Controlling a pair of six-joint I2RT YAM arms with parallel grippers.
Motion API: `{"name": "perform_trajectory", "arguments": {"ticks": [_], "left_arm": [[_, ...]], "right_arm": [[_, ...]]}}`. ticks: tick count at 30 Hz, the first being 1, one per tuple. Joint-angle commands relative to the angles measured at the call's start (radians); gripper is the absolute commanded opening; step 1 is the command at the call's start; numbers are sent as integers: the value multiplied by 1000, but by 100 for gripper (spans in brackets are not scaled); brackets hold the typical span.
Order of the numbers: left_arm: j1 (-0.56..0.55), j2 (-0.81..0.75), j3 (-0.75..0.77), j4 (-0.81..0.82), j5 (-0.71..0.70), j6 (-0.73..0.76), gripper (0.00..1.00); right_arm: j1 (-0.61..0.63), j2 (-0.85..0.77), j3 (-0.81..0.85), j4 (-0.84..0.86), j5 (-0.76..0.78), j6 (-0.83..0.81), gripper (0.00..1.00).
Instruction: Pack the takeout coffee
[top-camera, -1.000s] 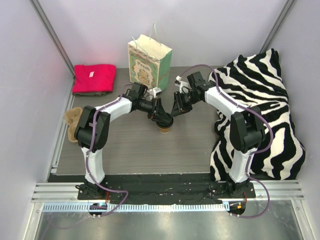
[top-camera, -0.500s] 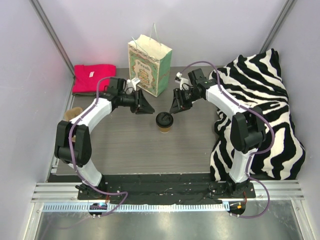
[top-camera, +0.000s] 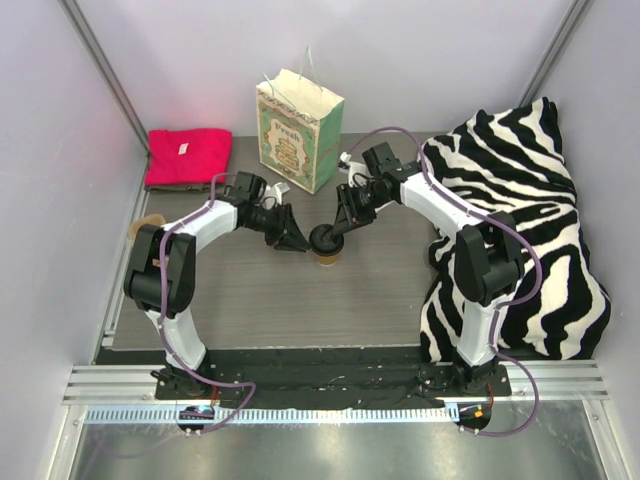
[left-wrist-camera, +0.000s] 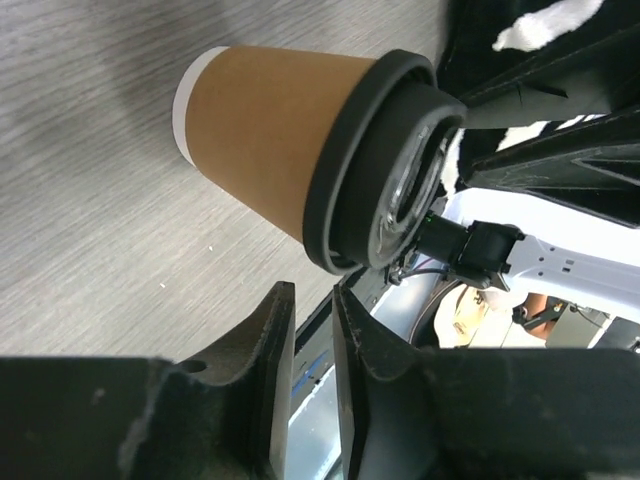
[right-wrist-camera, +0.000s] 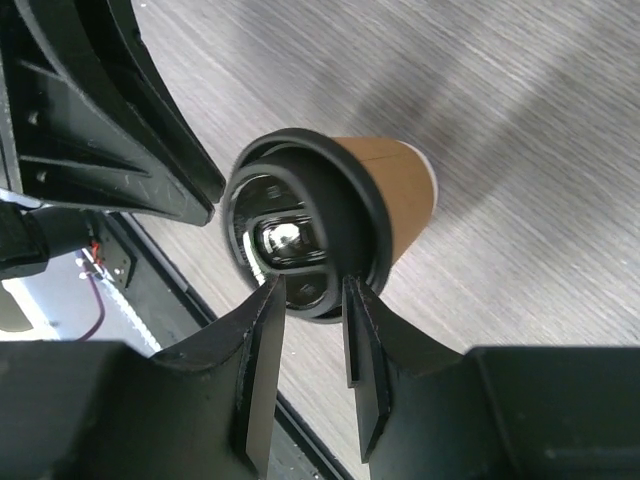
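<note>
The left hand (left-wrist-camera: 312, 298), fingers narrowly parted with nothing between them, and the right hand (right-wrist-camera: 308, 290), likewise slightly parted with its tips at the black lid (right-wrist-camera: 290, 235), flank the upright kraft cup (left-wrist-camera: 262, 140) on the tabletop (top-camera: 260, 290), near the paper bag (top-camera: 298, 130).

red cloth (top-camera: 187, 157) – zebra blanket (top-camera: 540, 170) – paper bag (top-camera: 298, 135)
</note>
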Motion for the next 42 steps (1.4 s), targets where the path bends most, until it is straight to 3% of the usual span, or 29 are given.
{"name": "perform_trajectory", "arguments": {"ticks": [1,8,11,14,16,17,18,25,26,32,42], "left_arm": [[-6,12,44,-4,11,36,27],[80,-76,-9,20,35,48,39],[114,-118,-4,-31,13,126,46],[114,-158,44,-131,-19,265,63],[113,-175,75,-192,-73,328,87],[109,-176,110,-209,-86,388,88],[106,-178,131,-232,-123,419,97],[-60,-179,283,-343,-397,634,97],[-84,-173,302,-352,-427,649,97],[-232,-91,423,-423,-612,672,95],[-317,28,518,-487,-692,694,97]], "right_arm": [[6,13,45,13,20,-31,37],[34,44,72,36,-29,-42,36],[44,53,89,58,-66,-51,36],[54,68,123,67,-94,-63,36],[55,79,150,62,-117,-63,38],[52,79,163,59,-123,-62,40],[47,79,172,56,-138,-59,41],[-109,10,169,58,-210,32,59],[-129,-22,157,59,-209,35,68],[-207,-131,57,44,-160,9,90],[-223,-180,17,41,-134,-1,93]]}}
